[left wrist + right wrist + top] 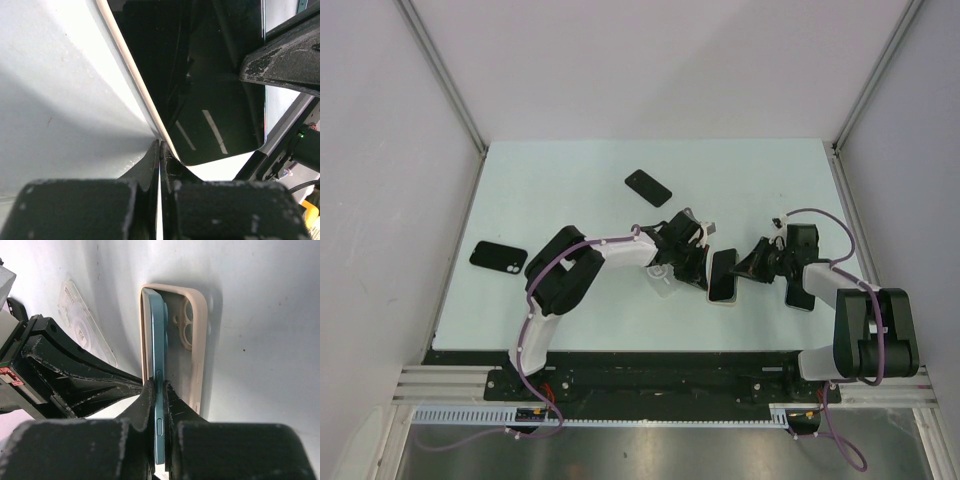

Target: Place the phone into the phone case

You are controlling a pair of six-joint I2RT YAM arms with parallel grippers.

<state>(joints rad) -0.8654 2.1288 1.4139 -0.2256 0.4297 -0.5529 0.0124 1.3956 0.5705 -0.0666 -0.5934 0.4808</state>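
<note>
The teal phone [159, 350] stands on its long edge, tilted into the beige phone case [196, 340], which lies open side up on the table. My right gripper [160, 387] is shut on the middle of the phone's other long edge, one finger on each face. In the top view the phone and case [722, 277] sit between the two grippers. My left gripper [161, 145] is shut, its tips touching the case's cream rim [130, 65], with the phone's dark screen [210, 75] beside it. A thin pale strip shows between the left fingers.
A clear case [85, 320] lies flat just left of the beige one. Two black phones [648, 187] [498, 257] lie farther back and at the left edge. Another dark slab [800, 297] lies under the right arm. Grey walls enclose the table.
</note>
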